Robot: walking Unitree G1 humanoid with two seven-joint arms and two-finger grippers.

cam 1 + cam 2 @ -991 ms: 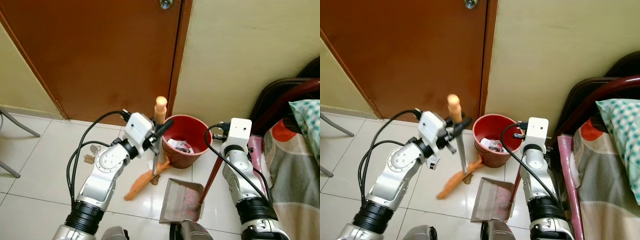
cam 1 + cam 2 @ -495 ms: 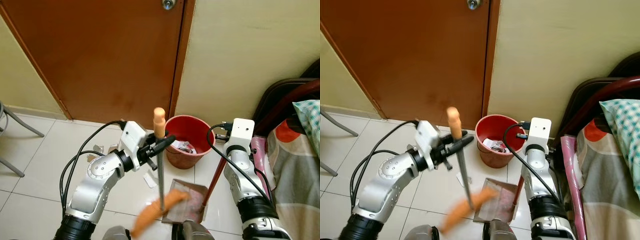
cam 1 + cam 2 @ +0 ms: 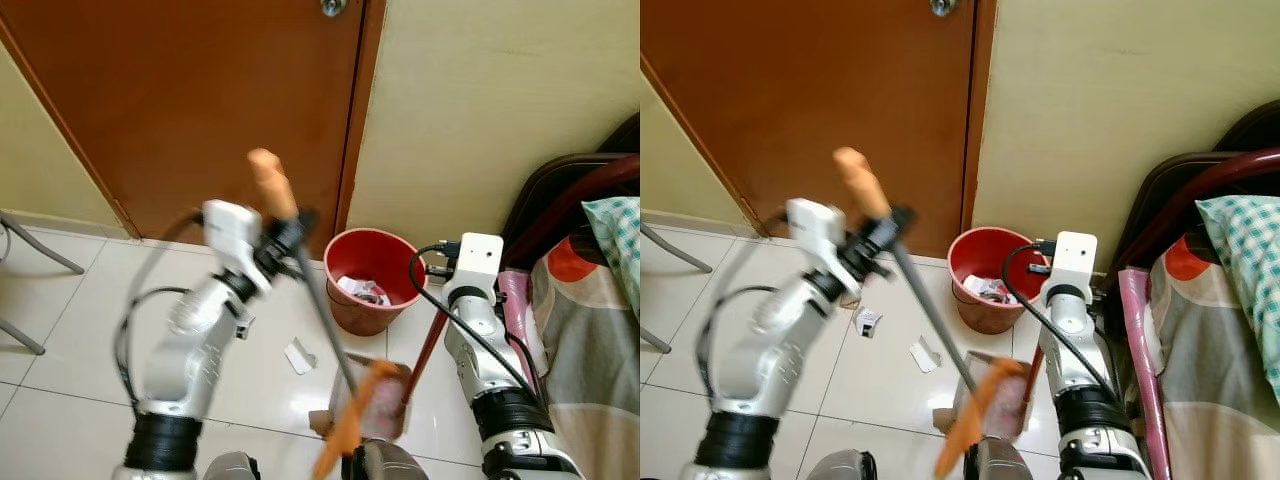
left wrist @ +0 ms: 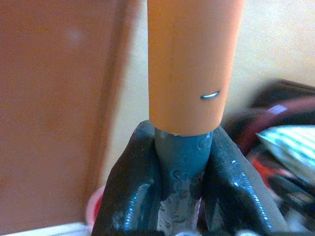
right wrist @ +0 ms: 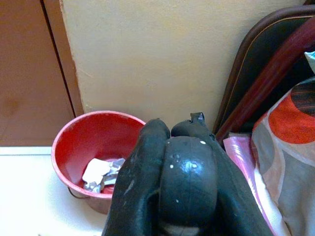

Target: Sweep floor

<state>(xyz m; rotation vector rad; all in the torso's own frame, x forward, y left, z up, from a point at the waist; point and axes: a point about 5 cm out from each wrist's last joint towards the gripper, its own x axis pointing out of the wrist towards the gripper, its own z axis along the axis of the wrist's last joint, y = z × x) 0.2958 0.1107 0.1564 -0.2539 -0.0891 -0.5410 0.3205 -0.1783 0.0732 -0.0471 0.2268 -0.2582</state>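
Two tools clamped | left tool (image 4: pixel 182 169): broom (image 3: pixel 300 270) | right tool (image 5: pixel 189 169): dustpan handle (image 3: pixel 428 345), head view

Brown wooden door (image 3: pixel 200 100), cream wall (image 3: pixel 500 90), white tiled floor (image 3: pixel 70 330), patterned bedding (image 3: pixel 590 310) at right

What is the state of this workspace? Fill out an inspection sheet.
Surface: glossy white tiled floor.
Job's things: orange-bristled broom with grey shaft, tilted, head over the metal dustpan; red plastic bucket holding crumpled paper.
Clutter: white paper scraps on the tiles.
Grippers: left pincer shut on the broom shaft; right pincer shut on the dustpan's red handle.
Cables: black leads along both arms.
Surroundings: brown wooden door, cream wall, bed with patterned cover.
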